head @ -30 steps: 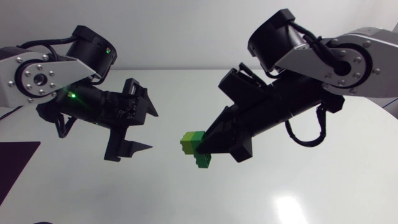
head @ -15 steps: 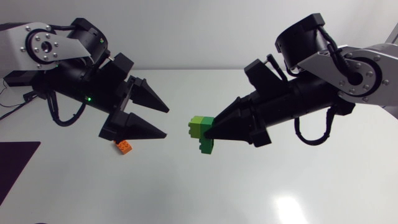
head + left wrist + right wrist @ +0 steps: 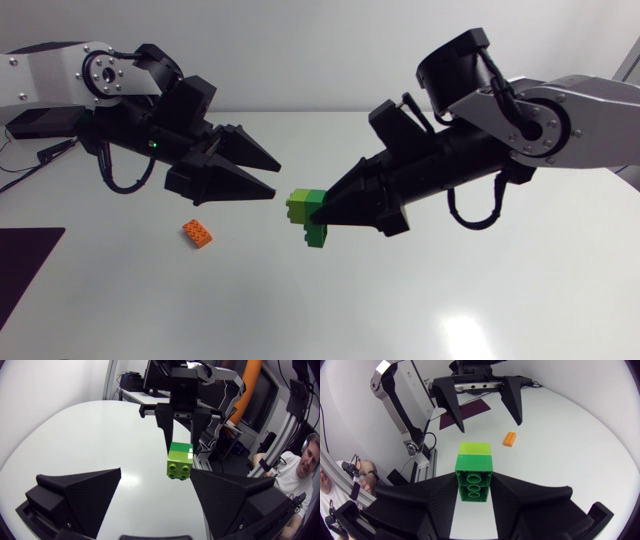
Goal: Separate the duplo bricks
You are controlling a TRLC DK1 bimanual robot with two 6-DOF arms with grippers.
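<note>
Just now the right gripper (image 3: 318,212) hangs above the middle of the table (image 3: 500,310), its jaws pinching the green stack (image 3: 305,215) of two duplo bricks from both sides; the dark green brick (image 3: 474,466) sits between the fingers, and the lime brick (image 3: 474,449) joined to it juts out past the fingertips; the whole stack is in the air, clear of the table top; the left gripper (image 3: 277,180) faces it from the other side, close but not touching, its jaws spread wide with nothing between them; in the left wrist view the stack lies ahead of that gap, roughly in line with it; an orange brick (image 3: 197,233) lies flat on the table below the left gripper, well apart from the stack; a dark purple mat (image 3: 25,270) lies at the table's left edge.
</note>
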